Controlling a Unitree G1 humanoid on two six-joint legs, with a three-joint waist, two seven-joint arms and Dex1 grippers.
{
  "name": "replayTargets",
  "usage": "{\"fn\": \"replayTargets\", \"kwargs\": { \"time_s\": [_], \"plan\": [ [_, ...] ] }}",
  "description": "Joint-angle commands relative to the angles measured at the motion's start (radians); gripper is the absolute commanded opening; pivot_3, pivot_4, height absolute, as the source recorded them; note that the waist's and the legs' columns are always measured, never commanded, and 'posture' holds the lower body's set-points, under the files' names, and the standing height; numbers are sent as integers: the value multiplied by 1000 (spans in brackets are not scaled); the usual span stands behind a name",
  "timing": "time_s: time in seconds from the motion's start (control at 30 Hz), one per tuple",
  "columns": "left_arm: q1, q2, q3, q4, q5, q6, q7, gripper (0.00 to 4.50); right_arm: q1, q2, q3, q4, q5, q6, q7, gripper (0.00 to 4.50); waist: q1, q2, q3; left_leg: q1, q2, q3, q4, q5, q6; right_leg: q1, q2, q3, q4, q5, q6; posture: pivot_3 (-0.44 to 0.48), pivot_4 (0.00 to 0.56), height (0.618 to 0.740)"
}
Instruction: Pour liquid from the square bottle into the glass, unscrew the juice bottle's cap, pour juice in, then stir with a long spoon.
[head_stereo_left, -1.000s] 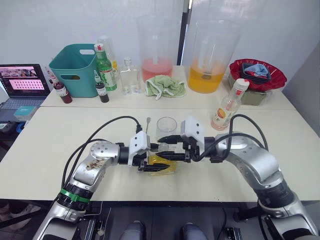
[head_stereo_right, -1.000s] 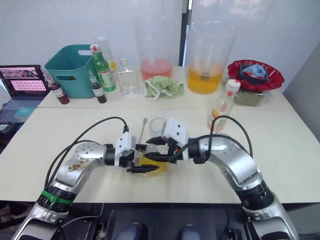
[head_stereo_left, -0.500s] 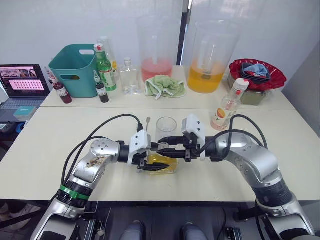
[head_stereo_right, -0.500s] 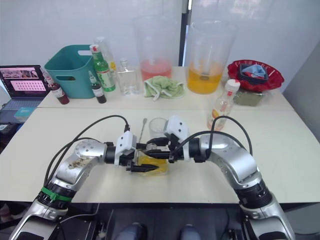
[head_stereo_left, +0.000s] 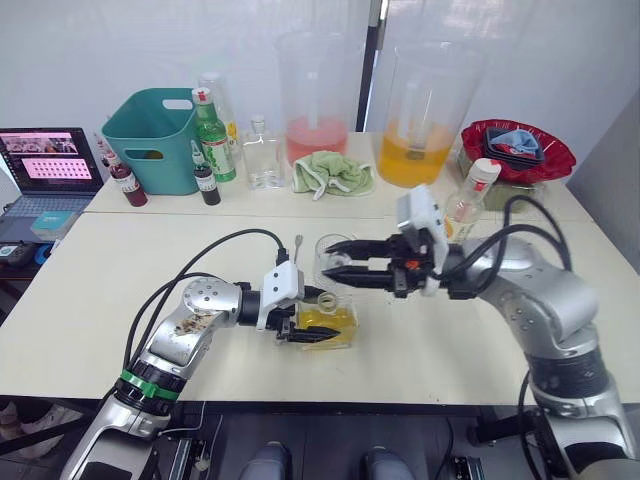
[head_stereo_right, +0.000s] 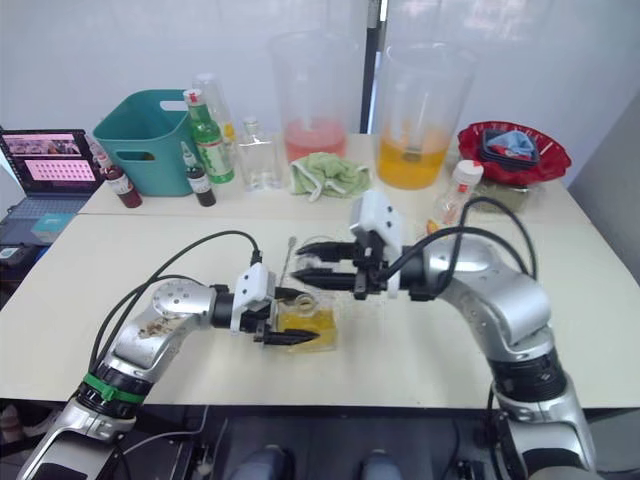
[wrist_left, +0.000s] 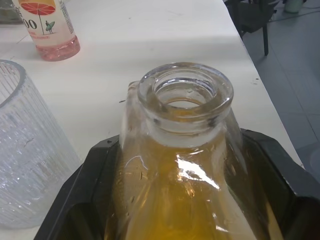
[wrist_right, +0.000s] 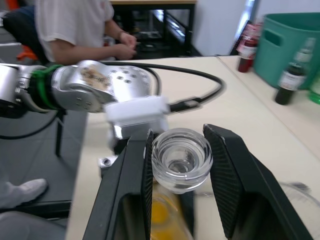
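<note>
L gripper (head_stereo_left: 312, 328) sat nearest the table (head_stereo_left: 90, 290) front edge, fingers clamped on both sides of the square bottle (head_stereo_left: 328, 322), which stood upright w/ yellow liquid inside. In the L wrist view the bottle's neck was open, no stopper in it, black fingers (wrist_left: 90, 195) pressed against its sides.

R gripper (head_stereo_left: 338, 264) hung above & just behind the L one, raised off the table, pointing toward robot's L. Its two fingers were apart, w/ a clear glass stopper (wrist_right: 181, 159) between them; R wrist view showed the stopper touching both fingers, so held between them. Can't tell how firm the hold was.

Glass (head_stereo_left: 333, 258), ribbed & clear, stood just behind the square bottle, right at the R gripper's fingertips. Long spoon (head_stereo_left: 295, 252) lay on the table just L of the glass, beyond the L gripper.

Juice bottle (head_stereo_left: 463, 208), cap on, stood upright behind the R gripper's wrist, to robot's R.

Farther back on the second table: teal basket (head_stereo_left: 150, 135), green bottle (head_stereo_left: 212, 137), two small dark bottles (head_stereo_left: 205, 178), green cloth (head_stereo_left: 330, 172), two big clear jugs, one w/ red liquid (head_stereo_left: 315, 100), one w/ orange (head_stereo_left: 425, 110), red bowl (head_stereo_left: 520, 150). Laptop (head_stereo_left: 45, 165) at far L.

A person sat beyond the L arm in the R wrist view (wrist_right: 75, 30).
</note>
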Motion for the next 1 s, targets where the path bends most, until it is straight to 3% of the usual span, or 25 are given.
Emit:
{"fn": "replayTargets", "kwargs": {
  "time_s": [0.03, 0.13, 0.3, 0.4, 0.5, 0.7, 1.0],
  "plan": [
    [18, -5, 0, -7, -7, 14, -1, 2789, 56, -95, -157, 153, -57, -118, 23, 1073, 2, 0, 0, 0, 0, 1, 0, 0, 0, 0, 0, 0, 0, 0, 0, 0, 150, 740],
    [27, -11, 8, -24, -22, 17, 2, 2789, 87, -144, -209, 302, -114, -219, 30, 1073, -4, 0, 0, 0, 0, 3, 0, 0, 0, 0, 0, 0, -1, 0, 0, 0, 150, 740],
    [29, -4, 12, -40, -16, 17, 5, 2789, 63, -212, -279, 759, -241, -473, 7, 1073, -6, 0, 0, 0, 0, 5, -1, 0, 0, 0, 0, 1, -1, 0, 0, 0, 150, 740],
    [25, -13, 19, -51, -12, 34, 37, 2789, -5, -209, -277, 1148, -352, -692, -137, 1073, -7, 0, 0, 0, 0, 7, -1, 0, 0, 0, 0, 2, -1, 0, 0, 0, 150, 740],
    [31, -13, 17, -70, -7, 53, 58, 2789, -85, -176, -294, 1371, -388, -818, -278, 1073, -10, 0, 0, 0, 0, 8, -2, 0, 0, 0, 0, 3, -1, 0, 0, 0, 150, 740],
    [48, -4, 20, -98, -1, 75, 88, 2789, -136, -115, -292, 1563, -437, -917, -416, 1073, -21, 1, 0, 1, 0, 10, -2, 0, 0, -1, 0, 6, -2, 0, 0, 0, 150, 740],
    [67, 2, 35, -116, -13, 83, 113, 2789, -148, -85, -340, 1617, -410, -882, -446, 1073, -23, 1, 0, 0, 0, 9, -3, 0, 0, 0, 0, 6, -2, 0, 0, 0, 150, 740]
  ]
}}
